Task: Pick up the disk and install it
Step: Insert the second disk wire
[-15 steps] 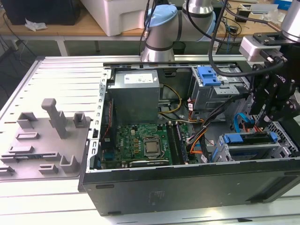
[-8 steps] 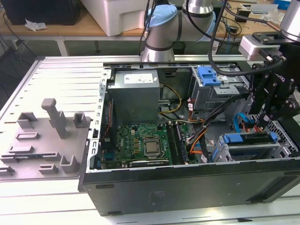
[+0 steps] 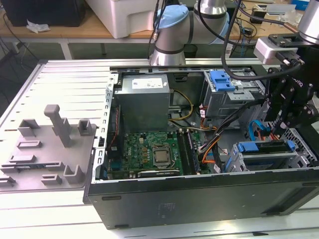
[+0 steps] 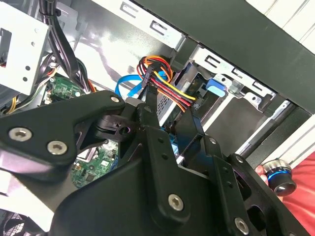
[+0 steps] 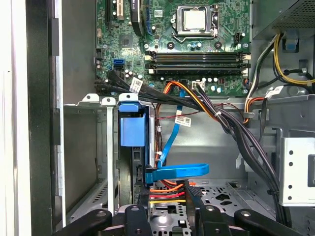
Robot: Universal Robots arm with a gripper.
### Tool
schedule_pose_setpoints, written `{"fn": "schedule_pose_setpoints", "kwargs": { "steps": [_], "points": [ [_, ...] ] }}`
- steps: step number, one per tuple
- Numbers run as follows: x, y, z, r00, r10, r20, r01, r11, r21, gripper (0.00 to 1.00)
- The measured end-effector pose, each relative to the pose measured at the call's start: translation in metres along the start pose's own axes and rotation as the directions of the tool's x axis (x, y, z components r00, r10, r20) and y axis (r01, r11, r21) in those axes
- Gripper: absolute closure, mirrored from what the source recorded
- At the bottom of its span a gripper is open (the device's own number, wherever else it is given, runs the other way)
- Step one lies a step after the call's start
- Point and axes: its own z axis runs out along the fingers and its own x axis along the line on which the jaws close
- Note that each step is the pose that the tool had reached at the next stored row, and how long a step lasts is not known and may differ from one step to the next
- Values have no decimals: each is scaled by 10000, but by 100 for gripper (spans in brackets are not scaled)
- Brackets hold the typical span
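I see gripper (image 3: 280, 130) at 3 o'clock in exterior view, over drive cage (image 3: 259, 162). Disk (image 3: 264, 148) seated in cage, blue carrier showing. Fingers part open.

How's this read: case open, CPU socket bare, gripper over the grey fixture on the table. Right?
Two things are off. In the exterior view the gripper is over the drive cage at that view's right, not the grey fixture, which sits outside the case. CPU socket not bare: it holds a CPU. Case open: correct.
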Motion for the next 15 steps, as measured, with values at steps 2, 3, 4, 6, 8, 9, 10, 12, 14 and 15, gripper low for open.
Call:
{"fn": "schedule_pose_setpoints", "kwargs": {
  "steps": [2,3,4,6,8,9,10,12,14,15],
  "points": [
    [-1,0,0,10000,0,0,0,10000,0,57],
    [-1,0,0,10000,0,0,0,10000,0,57],
    [-1,0,0,10000,0,0,0,10000,0,57],
    [-1,0,0,10000,0,0,0,10000,0,57],
    [-2,0,1,10000,0,-7,0,10000,0,57],
    [-2,0,-3,10000,-1,-52,1,10000,-1,57],
    [-1,2,-10,10000,-9,-88,9,10000,0,57],
    [1,9,-47,9998,-20,-174,20,10000,-1,57],
    [1,21,-60,9995,-30,-307,30,10000,-3,57],
    [1,38,-62,9989,-34,-474,33,10000,-5,57]
  ]
}}
